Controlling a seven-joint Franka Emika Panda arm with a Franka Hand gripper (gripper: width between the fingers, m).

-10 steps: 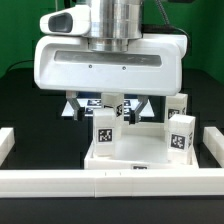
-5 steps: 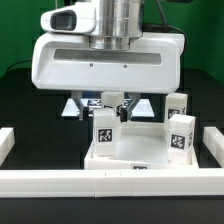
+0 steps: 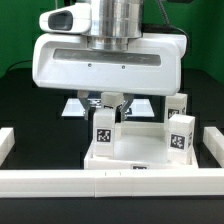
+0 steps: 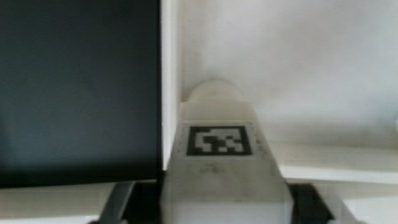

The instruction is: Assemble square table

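Note:
The white square table panel (image 3: 135,150) lies flat inside the border rails. Four white tag-marked leg posts stand on it: two near the exterior view's left (image 3: 104,131) and two at the right, a nearer one (image 3: 181,135) and a farther one (image 3: 178,104). My gripper (image 3: 112,102) hangs right over a left leg post, jaws narrowed onto its top. In the wrist view the leg post (image 4: 217,140) fills the gap between the dark fingers (image 4: 128,202), with the white panel (image 4: 302,60) beneath it.
White border rails run along the front (image 3: 110,182), the left (image 3: 6,140) and the right (image 3: 214,140). The marker board (image 3: 76,107) lies behind the panel, partly hidden by my hand. Black tabletop (image 4: 80,90) lies beside the panel.
My fingers have drawn together from a wide spread onto a left leg post. The hand, the panel and the other posts have stayed put.

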